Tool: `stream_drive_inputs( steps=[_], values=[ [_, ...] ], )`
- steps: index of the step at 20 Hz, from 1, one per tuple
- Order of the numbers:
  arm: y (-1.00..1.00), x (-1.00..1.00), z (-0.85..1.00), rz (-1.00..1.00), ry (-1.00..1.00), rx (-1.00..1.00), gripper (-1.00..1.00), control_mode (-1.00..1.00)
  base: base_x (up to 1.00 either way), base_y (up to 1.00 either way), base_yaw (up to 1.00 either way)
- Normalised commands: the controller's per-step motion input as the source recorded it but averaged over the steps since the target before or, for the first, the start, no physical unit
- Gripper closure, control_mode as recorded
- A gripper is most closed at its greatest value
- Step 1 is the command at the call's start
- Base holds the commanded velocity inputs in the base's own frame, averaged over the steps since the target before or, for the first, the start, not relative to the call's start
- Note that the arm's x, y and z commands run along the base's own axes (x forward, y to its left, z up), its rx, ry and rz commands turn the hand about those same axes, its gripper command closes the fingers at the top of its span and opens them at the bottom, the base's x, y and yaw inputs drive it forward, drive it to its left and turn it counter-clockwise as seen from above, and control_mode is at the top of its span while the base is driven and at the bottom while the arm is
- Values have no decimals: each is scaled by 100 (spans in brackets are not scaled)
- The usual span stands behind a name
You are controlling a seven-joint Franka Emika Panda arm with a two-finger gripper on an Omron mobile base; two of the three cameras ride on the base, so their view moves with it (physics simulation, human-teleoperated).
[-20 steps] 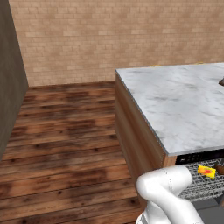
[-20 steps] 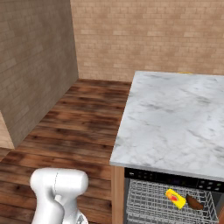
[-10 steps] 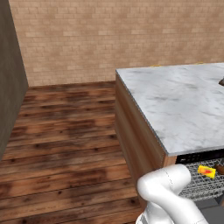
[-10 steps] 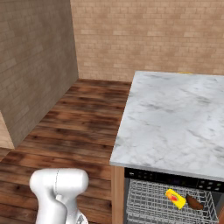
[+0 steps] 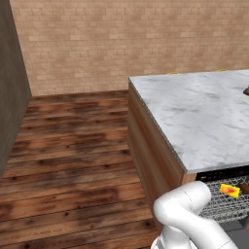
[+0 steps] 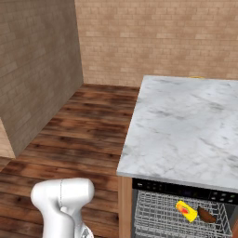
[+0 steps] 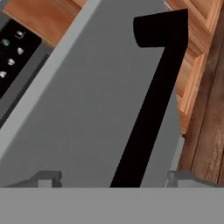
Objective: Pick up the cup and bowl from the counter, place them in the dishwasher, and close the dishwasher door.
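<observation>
The yellow cup (image 6: 186, 210) lies in the grey wire rack (image 6: 155, 214) of the dishwasher (image 6: 186, 190), with the brown bowl (image 6: 207, 215) just to its right. In the left base view the cup (image 5: 229, 190) shows in the rack under the counter (image 5: 204, 114) edge. The hand view looks closely at the grey dishwasher door (image 7: 87, 109) and its long black bar handle (image 7: 153, 92). My gripper (image 7: 111, 180) is open, its fingertips (image 7: 47, 177) set wide apart. The handle's lower end runs between them.
A small dark item (image 5: 246, 91) sits at the counter's right edge. Wooden floor (image 5: 73, 165) spreads to the left, bounded by a brick wall (image 5: 121, 39) and a dark wall (image 6: 32, 69). Brown wooden panels (image 7: 199, 65) lie beside the door.
The arm's white elbow has shifted very slightly in both base views. Cup, bowl and rack stay where they were.
</observation>
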Motion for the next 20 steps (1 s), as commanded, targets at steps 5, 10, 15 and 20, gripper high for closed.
stream_drive_inputs(
  steps=[5, 10, 15, 20],
  values=[
    [-22, 0, -41, 1, -18, -6, -100, -100, 0, 0, 0],
    [-13, 0, -35, 1, -20, -8, -100, -100, 0, 0, 0],
    [-5, 23, -36, 2, -18, -6, -100, -100, 0, 0, 0],
    [-2, 50, -14, 5, -19, -1, -100, -100, 0, 0, 0]
  ],
)
